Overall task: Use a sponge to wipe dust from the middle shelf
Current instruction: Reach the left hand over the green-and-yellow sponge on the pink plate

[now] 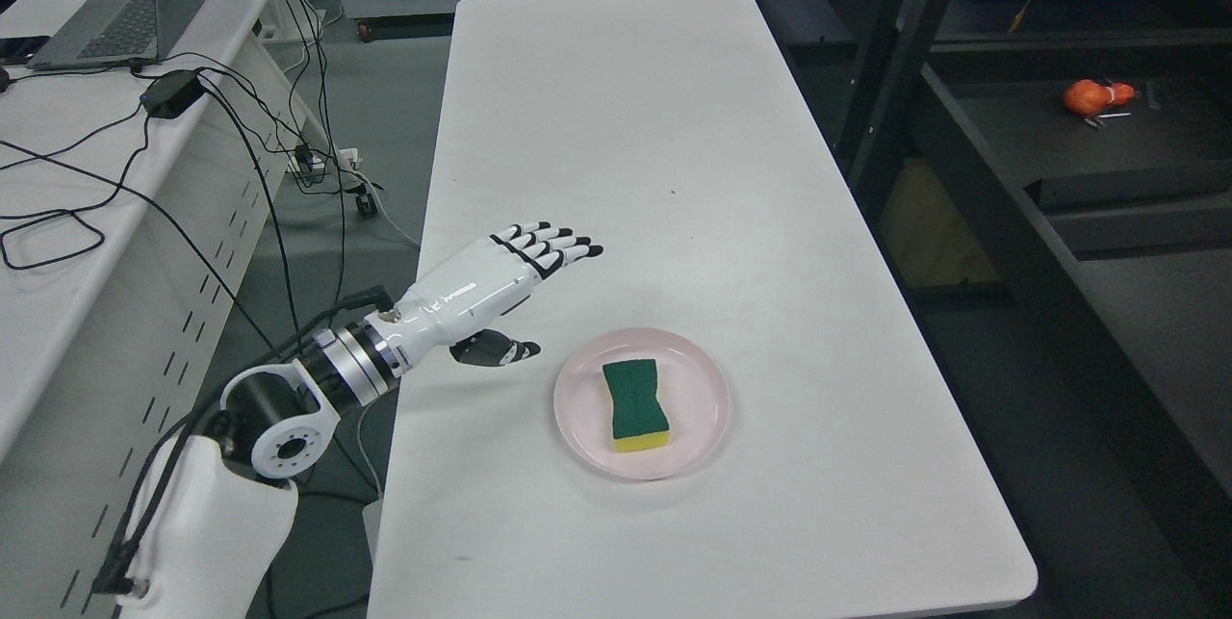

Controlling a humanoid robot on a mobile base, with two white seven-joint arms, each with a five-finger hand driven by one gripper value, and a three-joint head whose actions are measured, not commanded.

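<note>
A sponge [636, 404] with a green scouring top and a yellow base lies on a pale pink plate [693, 378] near the front of the white table [616, 138]. My left hand [539, 292] hovers over the table's left side, up and to the left of the plate, apart from the sponge. Its fingers [563, 244] are stretched out flat and the thumb points toward the plate; it holds nothing. The dark shelf unit [1107, 147] stands to the right of the table. The right arm does not show.
An orange object [1092, 96] and a few small items lie on a dark shelf board at the upper right. The shelf's black uprights [881, 70] stand close to the table's right edge. A white desk [58, 176] with a laptop [125, 12] and cables is on the left.
</note>
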